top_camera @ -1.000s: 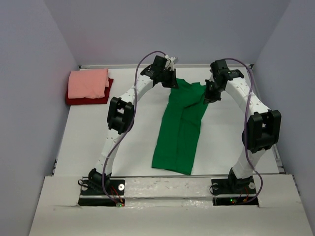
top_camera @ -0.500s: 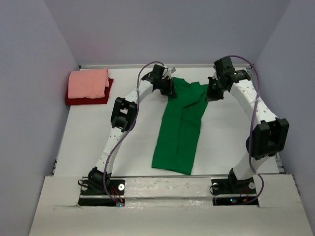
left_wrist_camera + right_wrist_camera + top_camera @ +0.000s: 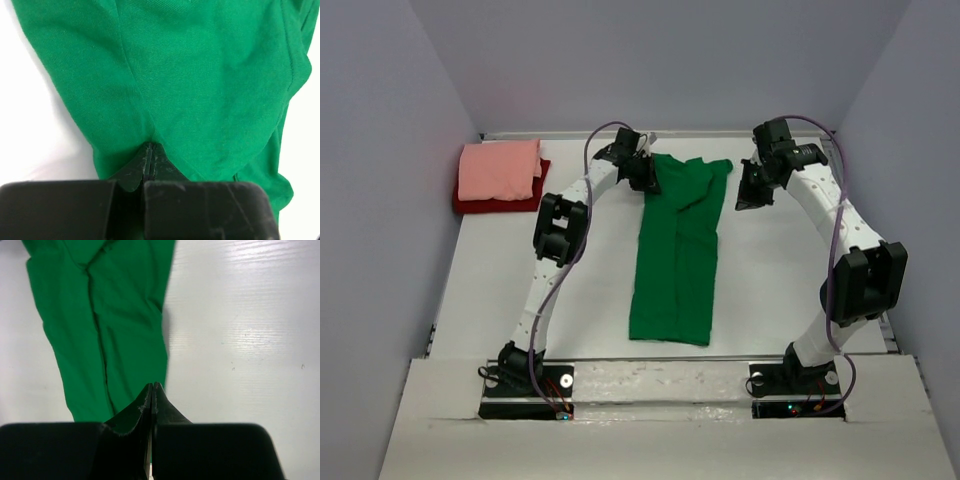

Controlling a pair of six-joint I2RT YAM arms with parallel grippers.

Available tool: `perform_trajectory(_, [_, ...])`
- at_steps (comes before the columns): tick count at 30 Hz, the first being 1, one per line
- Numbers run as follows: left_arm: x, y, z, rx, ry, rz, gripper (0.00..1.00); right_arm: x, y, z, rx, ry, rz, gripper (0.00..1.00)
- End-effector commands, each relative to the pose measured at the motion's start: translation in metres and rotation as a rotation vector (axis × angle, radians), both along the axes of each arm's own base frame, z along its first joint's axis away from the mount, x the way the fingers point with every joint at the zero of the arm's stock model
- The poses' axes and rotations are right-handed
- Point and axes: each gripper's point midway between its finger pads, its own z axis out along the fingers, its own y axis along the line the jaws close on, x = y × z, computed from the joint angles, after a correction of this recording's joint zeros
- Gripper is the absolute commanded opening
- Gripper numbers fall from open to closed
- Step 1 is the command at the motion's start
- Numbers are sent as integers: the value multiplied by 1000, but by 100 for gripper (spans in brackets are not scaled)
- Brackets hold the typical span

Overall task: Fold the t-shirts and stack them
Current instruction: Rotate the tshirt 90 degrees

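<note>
The bright green t-shirt (image 3: 678, 260) lies as a long narrow strip down the middle of the table, collar end at the back. My left gripper (image 3: 648, 178) sits at its back left corner, shut on the cloth. In the left wrist view creases in the green t-shirt (image 3: 200, 75) run to the left gripper (image 3: 150, 146). My right gripper (image 3: 744, 198) is shut and empty, just right of the shirt's back right corner and apart from it. In the right wrist view the right gripper (image 3: 152, 385) points along the green t-shirt (image 3: 125, 315) edge. The folded salmon-pink t-shirt (image 3: 500, 170) rests on the folded dark red t-shirt (image 3: 495, 203).
The pink-on-red stack sits at the back left corner of the white table (image 3: 520, 290). Grey walls close in the left, back and right sides. Both arm bases stand at the near edge.
The left gripper moved left, and the shirt's back end shifted left with it, straightening the strip. The right gripper, earlier at the shirt's back right corner, now stands clear of the cloth.
</note>
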Motion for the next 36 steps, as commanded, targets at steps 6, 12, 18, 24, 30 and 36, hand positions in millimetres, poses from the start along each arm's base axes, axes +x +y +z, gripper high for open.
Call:
perform_trajectory(6, [12, 101, -20, 183, 66, 184, 0, 2, 4, -4, -16, 9, 15, 0])
perform_trajectory(12, [12, 102, -17, 176, 55, 169, 0, -1, 2, -16, -35, 31, 36, 0])
perform_trajectory(18, [9, 88, 9, 98, -14, 112, 29, -7, 7, -44, -34, 83, 69, 0])
perform_trajectory(24, [-1, 65, 44, 100, -106, 38, 52, -3, 14, -64, -32, 104, 99, 18])
perform_trajectory(30, [7, 78, 91, 151, -196, 137, 58, -4, 24, -74, -24, 120, 142, 25])
perform_trajectory(36, [29, 106, 129, 253, -276, 311, 59, -7, 27, -72, -5, 116, 162, 25])
